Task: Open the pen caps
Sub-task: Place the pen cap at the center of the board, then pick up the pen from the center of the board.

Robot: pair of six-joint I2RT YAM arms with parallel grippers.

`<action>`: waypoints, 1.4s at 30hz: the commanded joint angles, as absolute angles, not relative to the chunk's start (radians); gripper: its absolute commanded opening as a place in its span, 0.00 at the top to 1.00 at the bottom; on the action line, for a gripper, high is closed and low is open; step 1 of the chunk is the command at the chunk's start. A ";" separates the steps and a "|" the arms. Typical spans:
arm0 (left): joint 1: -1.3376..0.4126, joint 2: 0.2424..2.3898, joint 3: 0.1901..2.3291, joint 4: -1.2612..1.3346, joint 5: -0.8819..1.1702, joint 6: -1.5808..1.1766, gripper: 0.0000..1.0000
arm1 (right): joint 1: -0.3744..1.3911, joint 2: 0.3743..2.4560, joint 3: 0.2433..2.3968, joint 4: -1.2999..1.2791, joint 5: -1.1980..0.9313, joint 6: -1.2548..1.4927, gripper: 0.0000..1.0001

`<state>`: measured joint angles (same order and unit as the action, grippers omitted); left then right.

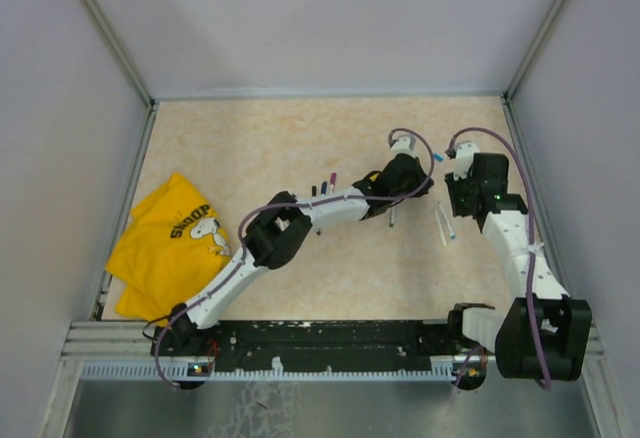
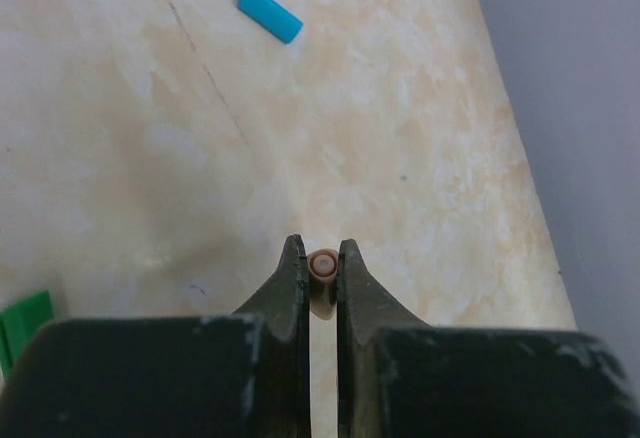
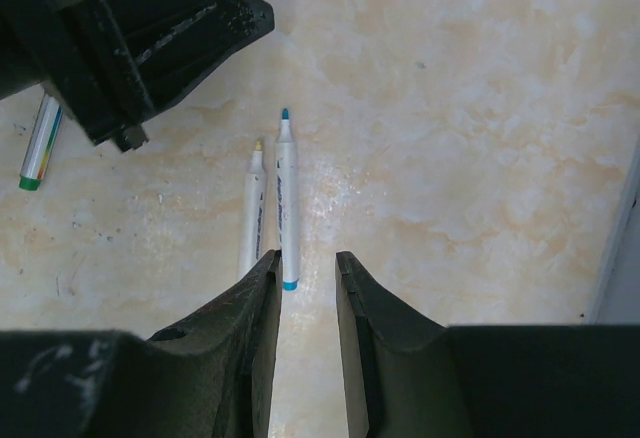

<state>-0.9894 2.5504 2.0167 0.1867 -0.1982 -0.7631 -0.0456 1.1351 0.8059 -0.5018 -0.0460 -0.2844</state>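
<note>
My left gripper is shut on a small peach-coloured pen cap, seen end-on between the fingertips a little above the table. A loose blue cap lies farther off. My right gripper is open and holds nothing. It hangs over two uncapped pens lying side by side, one blue-tipped and one yellow-tipped. In the top view both grippers meet at the right middle: left, right, with the two pens just below.
A green-ended pen lies left of the pair, under the left arm's black wrist. Several small caps and pens sit mid-table, and another pen lies below the left wrist. A yellow cloth is at the left edge. A green piece shows.
</note>
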 commanded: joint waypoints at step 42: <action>-0.877 1.609 1.027 0.693 0.129 -0.180 0.31 | -0.063 0.983 0.800 -0.491 -0.278 -0.358 0.72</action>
